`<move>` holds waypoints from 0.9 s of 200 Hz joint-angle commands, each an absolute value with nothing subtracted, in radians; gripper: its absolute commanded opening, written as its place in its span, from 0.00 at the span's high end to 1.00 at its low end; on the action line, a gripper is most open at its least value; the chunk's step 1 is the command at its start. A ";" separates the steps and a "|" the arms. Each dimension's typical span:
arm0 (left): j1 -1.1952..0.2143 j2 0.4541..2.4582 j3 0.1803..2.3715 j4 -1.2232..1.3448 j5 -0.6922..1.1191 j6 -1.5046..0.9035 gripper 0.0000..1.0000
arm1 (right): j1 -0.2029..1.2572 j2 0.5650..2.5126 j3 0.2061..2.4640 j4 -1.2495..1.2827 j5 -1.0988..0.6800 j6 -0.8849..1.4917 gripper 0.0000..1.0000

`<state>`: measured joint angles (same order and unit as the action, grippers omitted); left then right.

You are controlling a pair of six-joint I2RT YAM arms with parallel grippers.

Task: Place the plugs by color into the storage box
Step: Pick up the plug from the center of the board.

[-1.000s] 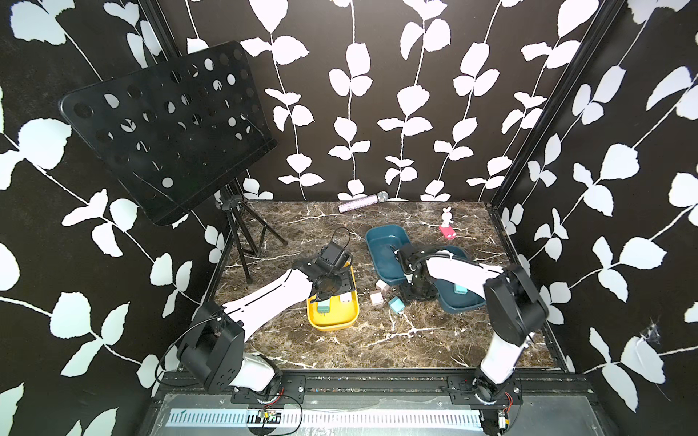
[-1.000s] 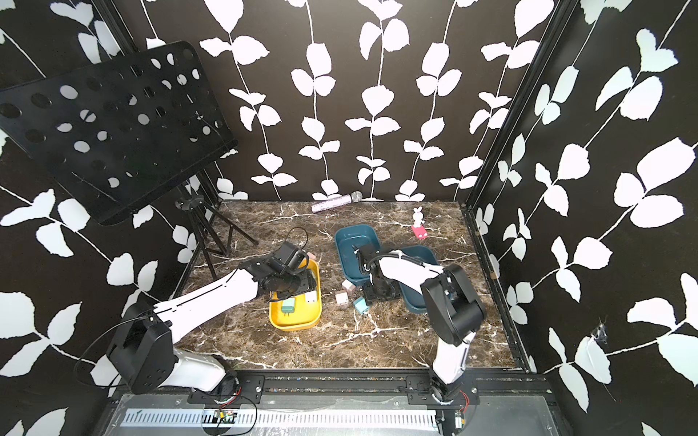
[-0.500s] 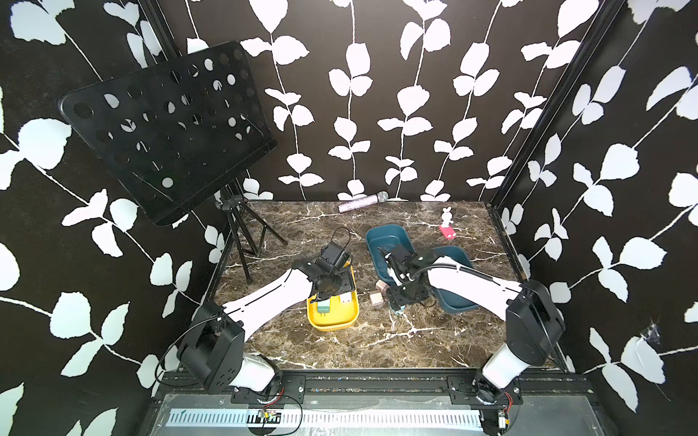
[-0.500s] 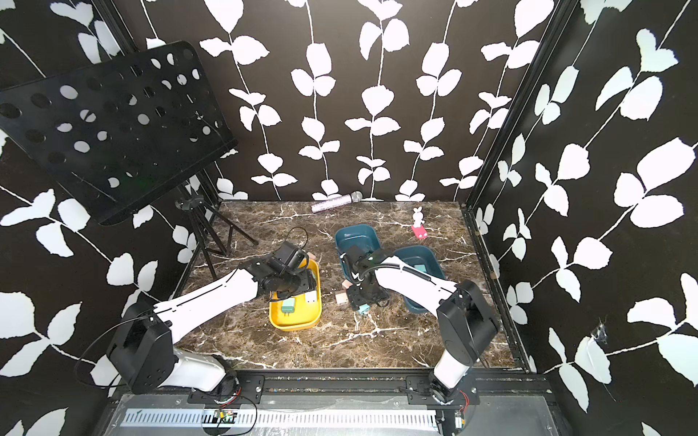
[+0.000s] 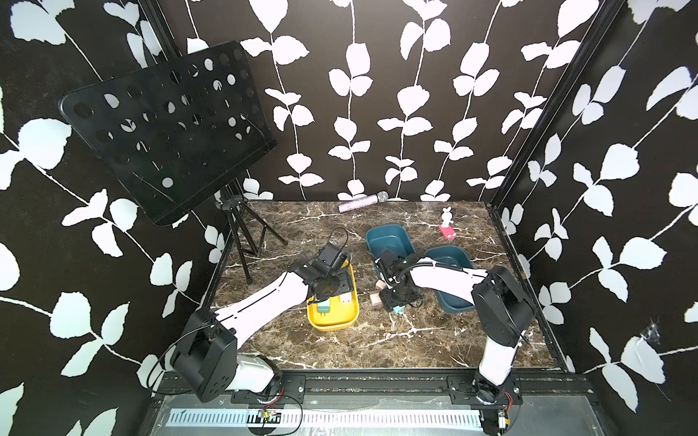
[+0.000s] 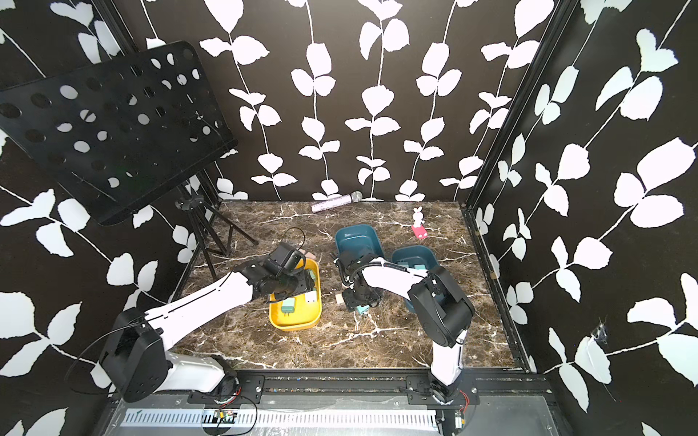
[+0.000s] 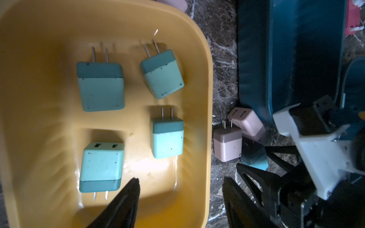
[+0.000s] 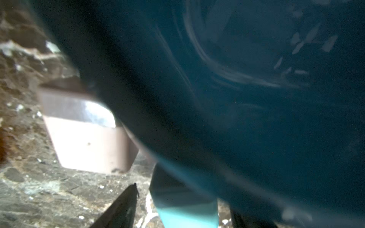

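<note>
Plugs lie partly in bins, partly on the table. In both top views we see the right claw (image 5: 396, 302) (image 6: 360, 302) down at the marble table (image 5: 340, 347), a light blue plug (image 5: 397, 310) peeking from under it and a pink plug (image 5: 375, 298) just beside. The left claw (image 5: 332, 290) hangs over the yellow tray (image 5: 336, 321), where a mint plug (image 5: 323, 306) lies.

From the left wrist we count four mint plugs (image 7: 100, 86) in the yellow tray (image 7: 199, 98). The left claw (image 7: 180, 181) is spread and holds nothing, one finger over the tray floor and one outside its wall. Two pink plugs (image 7: 228, 146) touch beside the teal bin (image 7: 286, 59).

From the right wrist, the light blue plug (image 8: 187, 215) sits between the right claw's (image 8: 183, 199) spread jaws. Table shows between it and one finger (image 8: 122, 207), so we see no pinch; the other side is too blurred to judge.
</note>
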<state>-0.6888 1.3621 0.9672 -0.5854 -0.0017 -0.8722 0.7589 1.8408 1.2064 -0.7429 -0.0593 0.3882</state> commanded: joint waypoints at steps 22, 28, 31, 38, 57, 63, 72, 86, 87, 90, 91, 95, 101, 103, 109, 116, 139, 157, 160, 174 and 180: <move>-0.693 1.320 0.934 -0.615 -0.020 -0.877 0.32 | 0.758 1.822 1.121 -0.709 -0.054 0.400 0.53; -0.693 1.319 0.933 -0.615 -0.019 -0.877 0.31 | 0.759 1.812 1.109 -0.710 -0.052 0.403 0.56; -0.692 1.319 0.934 -0.615 -0.020 -0.877 0.32 | 0.758 1.809 1.108 -0.711 -0.053 0.405 0.57; -0.692 1.322 0.934 -0.614 -0.020 -0.876 0.32 | 0.758 1.794 1.099 -0.712 -0.050 0.408 0.59; -0.693 1.323 0.936 -0.611 -0.018 -0.876 0.31 | 0.759 1.745 1.083 -0.725 -0.046 0.415 0.62; -0.692 1.323 0.936 -0.611 -0.018 -0.876 0.32 | 0.757 1.729 1.084 -0.731 -0.043 0.417 0.63; -0.692 1.325 0.936 -0.609 -0.017 -0.877 0.31 | 0.758 1.703 1.087 -0.744 -0.043 0.420 0.63; -0.692 1.325 0.934 -0.604 -0.017 -0.877 0.32 | 0.757 1.667 1.104 -0.772 -0.039 0.424 0.63; -0.693 1.325 0.934 -0.603 -0.017 -0.877 0.32 | 0.756 1.663 1.105 -0.773 -0.038 0.425 0.63; -0.693 1.328 0.934 -0.604 -0.017 -0.878 0.31 | 0.756 1.655 1.111 -0.779 -0.035 0.426 0.63; -0.693 1.327 0.934 -0.603 -0.017 -0.878 0.32 | 0.756 1.653 1.112 -0.782 -0.034 0.427 0.63; -0.693 1.329 0.935 -0.602 -0.017 -0.878 0.32 | 0.756 1.642 1.120 -0.789 -0.030 0.429 0.63; -0.693 1.330 0.936 -0.600 -0.016 -0.878 0.32 | 0.756 1.623 1.131 -0.801 -0.023 0.432 0.63; -0.693 1.331 0.936 -0.600 -0.015 -0.878 0.32 | 0.756 1.619 1.134 -0.805 -0.021 0.432 0.63; -0.692 1.333 0.937 -0.597 -0.013 -0.879 0.32 | 0.755 1.608 1.146 -0.816 -0.015 0.435 0.63; -0.693 1.334 0.939 -0.597 -0.013 -0.880 0.32 | 0.749 1.583 1.162 -0.834 -0.010 0.437 0.63; -0.692 1.335 0.940 -0.595 -0.015 -0.881 0.32 | 0.680 1.520 1.194 -0.892 -0.016 0.440 0.63; -0.693 1.329 0.938 -0.597 -0.018 -0.882 0.31 | 0.571 1.468 1.193 -0.923 -0.002 0.414 0.63; -0.693 1.328 0.936 -0.597 -0.018 -0.883 0.31 | 0.548 1.459 1.191 -0.924 0.000 0.407 0.63; -0.693 1.324 0.929 -0.595 -0.018 -0.886 0.31 | 0.425 1.432 1.176 -0.918 -0.010 0.375 0.63; -0.693 1.323 0.924 -0.591 -0.016 -0.888 0.32 | 0.377 1.434 1.172 -0.918 -0.016 0.358 0.63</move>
